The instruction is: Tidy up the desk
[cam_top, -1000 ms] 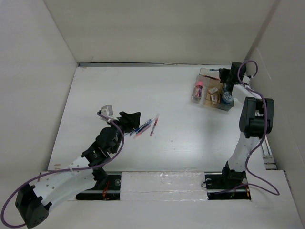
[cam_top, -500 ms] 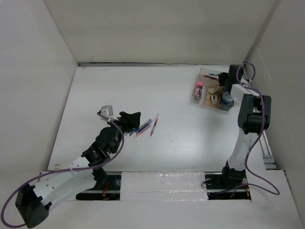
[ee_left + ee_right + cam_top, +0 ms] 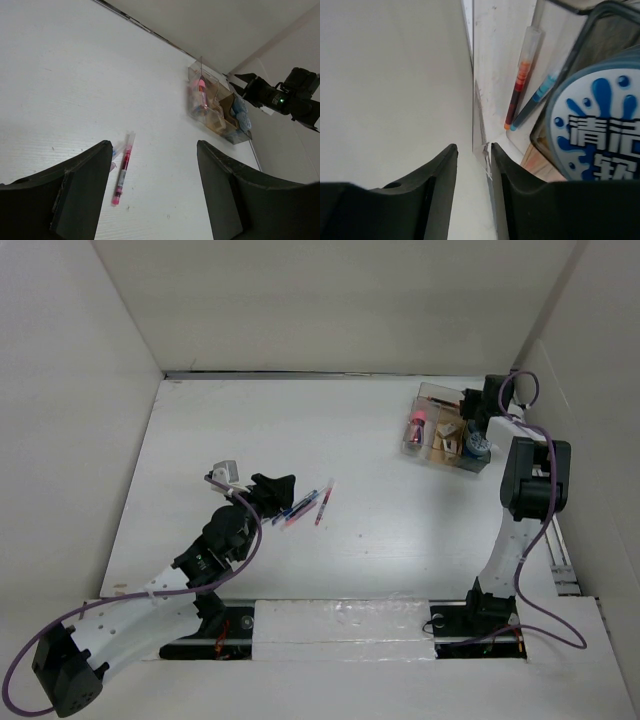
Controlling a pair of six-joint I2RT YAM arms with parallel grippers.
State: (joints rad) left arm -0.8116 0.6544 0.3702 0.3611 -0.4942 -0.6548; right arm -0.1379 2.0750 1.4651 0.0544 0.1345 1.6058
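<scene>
The sorting looks partway done: the right gripper [image 3: 472,146] is hanging over the far right end of the clear compartmented tray [image 3: 197,75], where an orange-red pen [image 3: 522,75] and a blue pen [image 3: 536,100] are lying side by side in 1 compartment. Its fingers are standing slightly parted, with only the tray's thin clear wall edge showing in the gap and nothing pinched that I can make out.

The left gripper [image 3: 152,150] is hovering high over the desk [image 3: 380,530], which is filling the whole floor of the workspace. Its fingers are spread wide and holding nothing, and they are framing a red pen [image 3: 123,172] lying flat on the surface.

That pen looks like the next pick. The left arm is needing to drop, line its pads across the barrel and close. The right arm is needing to lift clear of the tray first.

The loose pens [image 3: 300,505] beside the left gripper are overlapping, so their count is staying uncertain. The left fingers are cutting off a blue one. A round container with a blue-and-white label [image 3: 600,125] is cropped at the frame edge. The pink item [image 3: 417,425] and tan pieces [image 3: 447,435] in the tray are too small to identify.
</scene>
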